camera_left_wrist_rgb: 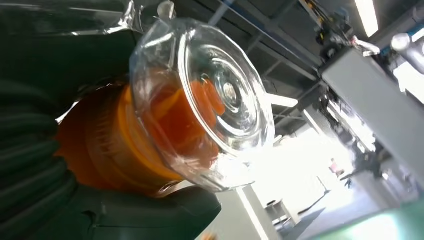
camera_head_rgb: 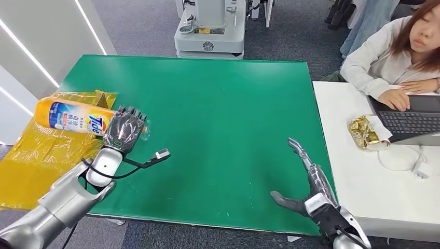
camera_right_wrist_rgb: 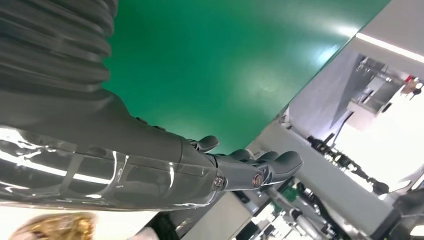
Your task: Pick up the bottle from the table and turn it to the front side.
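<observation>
Green table (camera_head_rgb: pixel 218 114): work surface, spanning the centre of the head view. Bottle (camera_head_rgb: pixel 72 117): held lying sideways above the table's nine-o'clock edge, label toward the camera, judged mid-turn. Left hand (camera_head_rgb: pixel 123 129): fingers wrapped around the bottle near its clear cap (camera_left_wrist_rgb: pixel 210 100). Right hand (camera_head_rgb: pixel 308 181): at five o'clock, fingers straight and spread, holding nothing, apparently in reserve.

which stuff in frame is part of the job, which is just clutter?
Job:
- bottle, lifted, lying sideways in the left hand
- green table

Clutter:
- yellow plastic sheet
- gold-foil packet on the white side table
- laptop, person's
- right hand, holding nothing
</observation>
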